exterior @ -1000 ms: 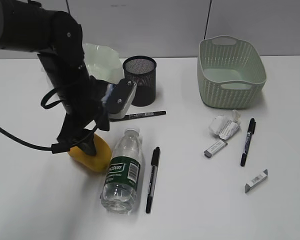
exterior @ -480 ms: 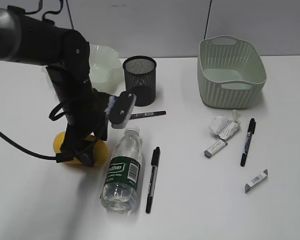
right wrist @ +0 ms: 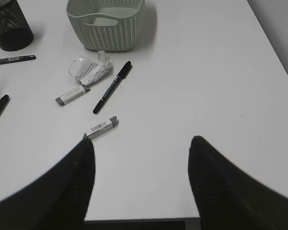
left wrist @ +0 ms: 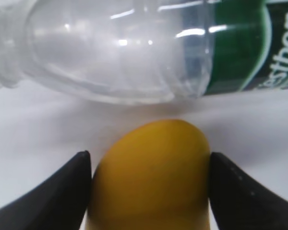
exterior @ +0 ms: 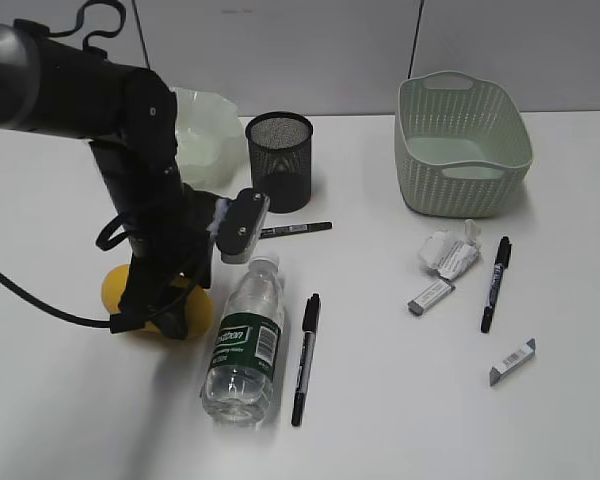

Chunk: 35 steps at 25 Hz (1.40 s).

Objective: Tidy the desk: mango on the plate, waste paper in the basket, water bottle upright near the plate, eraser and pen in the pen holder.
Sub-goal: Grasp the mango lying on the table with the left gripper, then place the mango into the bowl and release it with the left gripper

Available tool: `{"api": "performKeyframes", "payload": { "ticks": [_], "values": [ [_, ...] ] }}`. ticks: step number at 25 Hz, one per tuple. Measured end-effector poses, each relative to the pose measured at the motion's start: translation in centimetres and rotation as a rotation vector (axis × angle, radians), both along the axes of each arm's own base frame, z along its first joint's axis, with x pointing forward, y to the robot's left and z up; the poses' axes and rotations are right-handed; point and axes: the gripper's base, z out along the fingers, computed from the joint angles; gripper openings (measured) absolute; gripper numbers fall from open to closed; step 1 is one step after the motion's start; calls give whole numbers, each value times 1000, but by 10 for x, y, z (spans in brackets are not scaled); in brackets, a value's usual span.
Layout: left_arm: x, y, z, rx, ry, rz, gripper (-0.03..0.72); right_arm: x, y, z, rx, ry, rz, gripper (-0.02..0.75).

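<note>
My left gripper (exterior: 160,315) reaches down onto the yellow mango (exterior: 115,288), which sits on the table left of the lying water bottle (exterior: 245,345). Up close, both black fingers press the sides of the mango (left wrist: 151,177), with the bottle (left wrist: 134,48) lying across just beyond it. The wavy pale-green plate (exterior: 205,125) stands behind the arm, and the black mesh pen holder (exterior: 279,160) beside it. Waste paper (exterior: 448,252) lies in front of the basket (exterior: 460,140). My right gripper (right wrist: 141,148) hangs open over bare table, holding nothing.
Two erasers (exterior: 430,296) (exterior: 512,361) and a pen (exterior: 495,283) lie at the right. Another pen (exterior: 305,345) lies right of the bottle, and a third (exterior: 292,229) lies in front of the pen holder. The table's right edge shows in the right wrist view.
The left gripper has come down, and the mango has shifted a little left, away from the bottle. The arm has swung more upright. Everything else stays put.
</note>
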Motion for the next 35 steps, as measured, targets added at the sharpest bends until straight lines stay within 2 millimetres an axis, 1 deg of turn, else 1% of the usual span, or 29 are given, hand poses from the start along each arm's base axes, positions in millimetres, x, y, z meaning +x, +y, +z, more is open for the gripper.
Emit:
{"api": "performKeyframes", "payload": {
  "ticks": [3,6,9,12,14,15,18,21,24,27,29,31,34,35],
  "values": [
    [-2,1,0,3,5,15,546,0,0,0,0,0,0,490],
    [-3,2,2,10,16,94,545,0,0,0,0,0,0,490],
    [-13,9,9,70,76,146,544,0,0,0,0,0,0,490],
    [-16,19,34,84,57,205,544,0,0,0,0,0,0,490],
    [-12,27,57,52,2,299,544,0,0,0,0,0,0,490],
    [-7,32,70,33,-22,347,544,0,0,0,0,0,0,490],
    [15,47,103,-71,-117,501,544,0,0,0,0,0,0,490],
    [41,64,133,-229,-186,701,544,0,0,0,0,0,0,490],
    [69,83,161,-497,-261,959,544,0,0,0,0,0,0,490],
    [93,99,183,-825,-328,1185,544,0,0,0,0,0,0,490],
    [107,107,192,-994,-422,1286,544,0,0,0,0,0,0,490],
    [121,114,198,-1128,-558,1363,544,0,0,0,0,0,0,490],
    [136,119,194,-1236,-714,1442,544,0,0,0,0,0,0,490],
    [141,120,189,-1252,-746,1463,544,0,0,0,0,0,0,490]
  ]
}}
